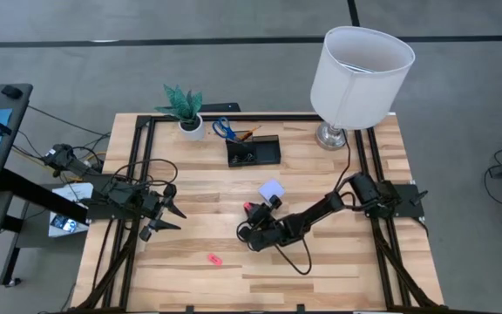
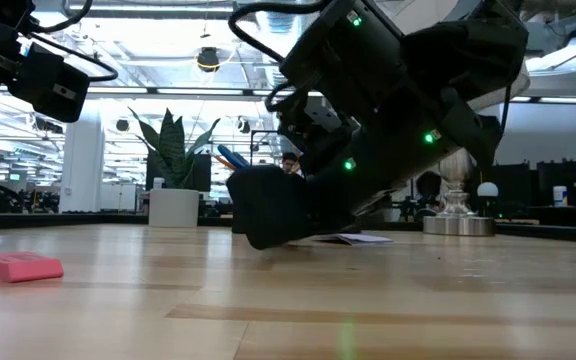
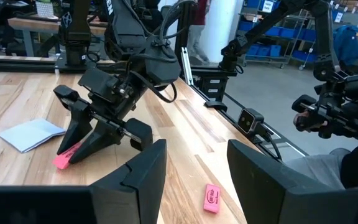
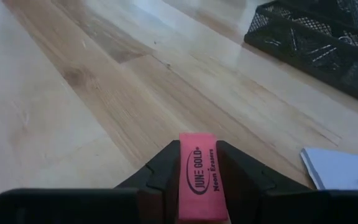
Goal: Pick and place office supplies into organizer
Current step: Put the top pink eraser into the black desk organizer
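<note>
Now our right claw (image 4: 197, 180) pinches a pink eraser (image 4: 199, 174) lengthwise, low over the worktop; the organizer (image 4: 319, 40) lies ahead and to one side. Left claw (image 1: 166, 218) waits wide.

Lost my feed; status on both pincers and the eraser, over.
Right pincer shut on pink eraser, low at mid-table. Left pincer open, empty, waiting left. Second eraser loose. Path to organizer: note pad nearby.

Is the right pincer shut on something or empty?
Shut on a pink rectangular eraser: the right pincer has both dark fingers pressed against the eraser's sides.
</note>
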Robot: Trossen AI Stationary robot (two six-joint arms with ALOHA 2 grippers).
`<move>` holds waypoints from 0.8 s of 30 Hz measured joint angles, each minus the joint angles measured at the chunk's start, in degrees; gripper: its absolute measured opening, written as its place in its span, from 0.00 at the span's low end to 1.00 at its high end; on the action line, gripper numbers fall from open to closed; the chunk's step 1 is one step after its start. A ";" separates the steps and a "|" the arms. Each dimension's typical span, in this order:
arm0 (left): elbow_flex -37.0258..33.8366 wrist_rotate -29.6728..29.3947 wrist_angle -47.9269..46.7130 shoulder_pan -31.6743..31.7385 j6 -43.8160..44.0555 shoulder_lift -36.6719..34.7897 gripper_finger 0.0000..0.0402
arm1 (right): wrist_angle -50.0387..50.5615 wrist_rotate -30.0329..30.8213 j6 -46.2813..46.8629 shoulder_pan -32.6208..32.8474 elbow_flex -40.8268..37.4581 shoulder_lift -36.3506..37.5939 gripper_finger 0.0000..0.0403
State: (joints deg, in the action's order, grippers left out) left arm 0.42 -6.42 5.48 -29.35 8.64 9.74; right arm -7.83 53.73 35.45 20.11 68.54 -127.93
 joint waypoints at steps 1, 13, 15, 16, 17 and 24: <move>-0.01 0.00 0.00 0.00 0.00 0.00 0.41 | -0.08 0.01 -0.13 -0.01 0.06 0.05 0.23; 0.00 -0.01 0.00 -0.01 0.00 0.00 0.41 | 1.98 -0.17 -10.10 -2.69 0.05 5.03 0.23; -0.01 0.00 0.00 0.00 0.00 0.00 0.41 | 2.26 -1.09 -12.67 -3.65 0.21 5.94 0.23; -0.01 -0.01 0.00 0.01 0.00 0.00 0.41 | 3.51 -1.50 -14.25 -4.14 0.01 6.83 0.23; -0.01 -0.02 0.01 -0.02 0.00 -0.02 0.41 | 3.33 -2.14 -15.74 -4.74 0.06 7.32 0.23; 0.00 -0.02 0.21 0.01 0.00 0.00 0.41 | 7.19 -10.77 -24.96 -9.67 0.80 11.60 0.23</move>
State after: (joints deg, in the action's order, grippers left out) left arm 0.42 -6.43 5.68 -29.34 8.64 9.74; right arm -0.64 42.96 10.49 10.44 69.34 -116.33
